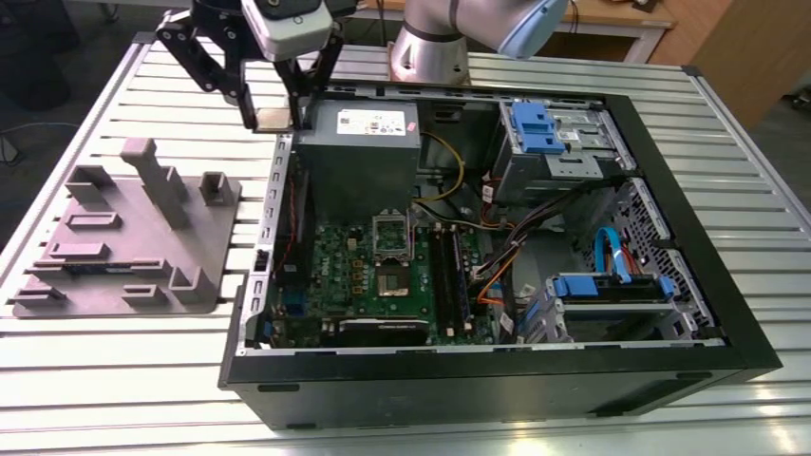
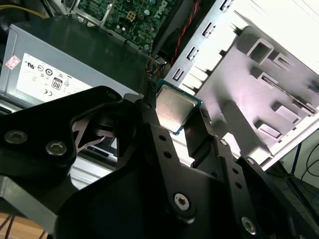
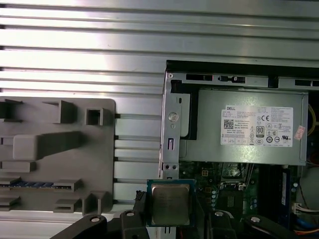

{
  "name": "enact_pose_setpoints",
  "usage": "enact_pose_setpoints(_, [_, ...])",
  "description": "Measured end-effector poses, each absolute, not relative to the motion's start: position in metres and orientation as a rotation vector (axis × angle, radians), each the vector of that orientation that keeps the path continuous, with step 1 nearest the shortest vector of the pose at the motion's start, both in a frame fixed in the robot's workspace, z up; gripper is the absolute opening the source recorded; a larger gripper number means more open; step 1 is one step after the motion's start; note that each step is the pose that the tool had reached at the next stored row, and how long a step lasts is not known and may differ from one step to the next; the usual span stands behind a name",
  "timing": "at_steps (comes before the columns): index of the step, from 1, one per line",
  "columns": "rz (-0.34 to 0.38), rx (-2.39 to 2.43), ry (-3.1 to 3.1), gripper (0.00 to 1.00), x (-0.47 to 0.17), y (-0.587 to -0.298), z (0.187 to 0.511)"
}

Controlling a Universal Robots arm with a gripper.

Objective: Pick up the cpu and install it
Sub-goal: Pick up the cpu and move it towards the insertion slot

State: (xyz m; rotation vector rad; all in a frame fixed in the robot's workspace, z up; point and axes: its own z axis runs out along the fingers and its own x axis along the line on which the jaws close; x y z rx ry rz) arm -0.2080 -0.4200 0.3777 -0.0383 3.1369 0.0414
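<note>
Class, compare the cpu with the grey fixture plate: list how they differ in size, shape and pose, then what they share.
Size: the cpu is small; the grey fixture plate is far larger.
Shape: the cpu is a thin flat square; the plate carries upright blocks.
Pose: the cpu is held in the air by the gripper; the plate lies on the slatted table.
Shared: both look grey.

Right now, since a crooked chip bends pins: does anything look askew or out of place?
Nothing stands out. The cpu sits square in the gripper, by the rim of the case near the power supply; no damage shows.
</note>
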Motion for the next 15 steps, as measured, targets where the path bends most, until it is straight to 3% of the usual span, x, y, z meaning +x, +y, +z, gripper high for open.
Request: enact_pose_setpoints(15, [0.041,-0.038,3.137,0.47,-0.195,-0.42,0.378])
